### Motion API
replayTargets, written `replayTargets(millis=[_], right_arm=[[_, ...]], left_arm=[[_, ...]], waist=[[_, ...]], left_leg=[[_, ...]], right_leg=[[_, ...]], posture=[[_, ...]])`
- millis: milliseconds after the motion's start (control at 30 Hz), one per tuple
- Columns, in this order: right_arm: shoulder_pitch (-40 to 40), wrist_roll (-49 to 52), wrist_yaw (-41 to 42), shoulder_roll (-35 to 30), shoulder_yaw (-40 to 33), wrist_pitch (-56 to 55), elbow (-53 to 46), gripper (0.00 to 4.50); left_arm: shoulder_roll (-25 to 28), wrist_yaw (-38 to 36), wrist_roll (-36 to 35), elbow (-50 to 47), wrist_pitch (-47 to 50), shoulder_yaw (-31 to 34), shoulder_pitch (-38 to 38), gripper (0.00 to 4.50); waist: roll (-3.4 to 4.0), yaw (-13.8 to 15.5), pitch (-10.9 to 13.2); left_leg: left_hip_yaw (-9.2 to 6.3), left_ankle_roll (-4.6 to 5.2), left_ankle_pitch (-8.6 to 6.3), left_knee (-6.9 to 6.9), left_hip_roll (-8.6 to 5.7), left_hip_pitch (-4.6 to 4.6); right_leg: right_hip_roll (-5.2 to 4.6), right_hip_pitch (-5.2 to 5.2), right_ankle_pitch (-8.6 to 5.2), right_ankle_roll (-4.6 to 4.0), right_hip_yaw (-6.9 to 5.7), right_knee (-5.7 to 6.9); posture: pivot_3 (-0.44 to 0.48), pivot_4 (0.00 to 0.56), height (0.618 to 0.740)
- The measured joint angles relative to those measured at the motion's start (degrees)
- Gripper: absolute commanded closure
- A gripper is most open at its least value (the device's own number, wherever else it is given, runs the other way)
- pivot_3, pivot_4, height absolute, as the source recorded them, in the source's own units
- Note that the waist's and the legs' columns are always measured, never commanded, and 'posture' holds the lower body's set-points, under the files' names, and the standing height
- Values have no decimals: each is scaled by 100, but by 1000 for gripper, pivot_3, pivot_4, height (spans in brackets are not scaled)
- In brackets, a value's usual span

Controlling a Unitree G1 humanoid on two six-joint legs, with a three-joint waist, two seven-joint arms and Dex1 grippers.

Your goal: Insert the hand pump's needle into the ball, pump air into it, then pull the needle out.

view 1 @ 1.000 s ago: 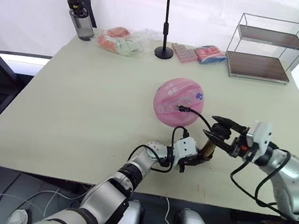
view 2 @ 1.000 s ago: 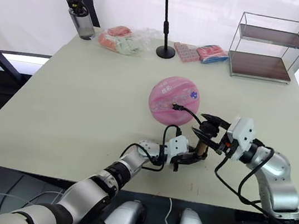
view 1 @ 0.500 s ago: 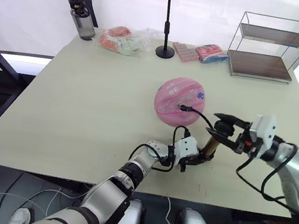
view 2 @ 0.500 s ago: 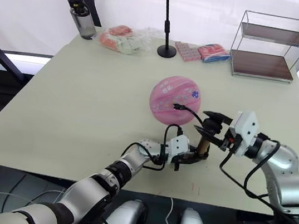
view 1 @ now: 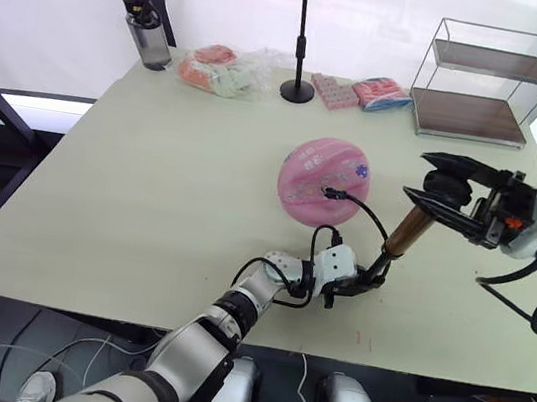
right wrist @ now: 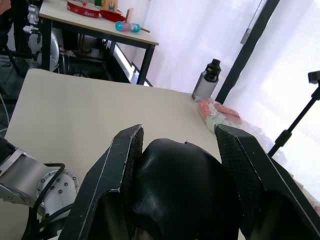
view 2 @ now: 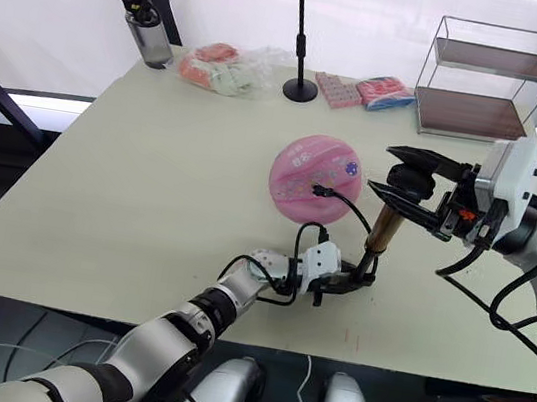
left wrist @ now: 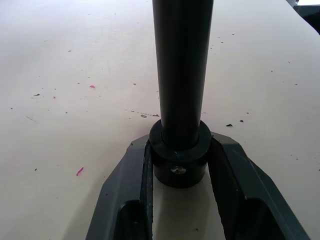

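We're looking at a big beige table [view 1: 150,183] by bright white curtains, wire shelf [view 1: 483,86] at the back, pink ball [view 1: 323,182] mid-table with the needle [view 1: 327,192] stuck in, hand pump [view 1: 400,236] tilted just beside it, right gripper [view 1: 438,194] clamped on its handle, left gripper [left wrist: 180,165] clenched round its base.

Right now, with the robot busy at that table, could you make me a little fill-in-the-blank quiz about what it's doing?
1. The hose's needle is stuck into the pink ____.
2. The left gripper is shut on the black bottom end of the hand ____.
3. The right gripper clamps the pump's black ____, raised above the gold barrel.
4. The metal rack at the table's far edge has ____ wooden shelves.

Missing words: ball; pump; handle; two
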Motion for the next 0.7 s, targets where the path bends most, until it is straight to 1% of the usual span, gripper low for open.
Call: replayTargets(millis=[133,267,367,467,567,700], right_arm=[[152,40,0,-5,-160,-28,-30,2629],[611,-112,1,235,-188,-367,-78,2629],[840,-399,-116,623,89,-591,82,2629],[868,-728,-164,966,397,-825,351,2629],[930,-1108,-173,1191,737,-1075,629,2629],[1127,-1551,-254,1595,989,-1539,1135,2629]], left_arm=[[-11,-95,-44,-16,78,9,0,3408],[-10,-135,-45,-19,147,28,-5,3408],[2,-132,-45,-20,207,54,-7,3408],[2,-129,-47,-28,244,98,-8,3408],[0,-130,-48,-39,265,106,-6,3408],[-5,-132,-48,-46,306,107,3,3408]], waist=[[-1,11,2],[-7,11,-2],[-17,-12,-9],[-19,-28,-13],[-25,-29,-27],[-41,-26,-42]], left_leg=[[-1,0,0,-1,0,-6],[1,1,-1,-5,1,2],[2,0,0,-5,3,14],[2,0,0,-4,3,21],[1,0,0,-6,3,26],[-1,0,0,-6,3,28]], right_leg=[[0,-3,0,0,-2,0],[0,3,0,0,-2,-2],[2,12,-1,0,-1,-1],[5,15,-1,1,0,-1],[7,18,-1,0,0,-1],[8,23,-1,0,-1,-1]], posture=[[0,150,740],[0,150,740],[0,150,740],[0,150,740],[0,150,740],[0,150,740]])
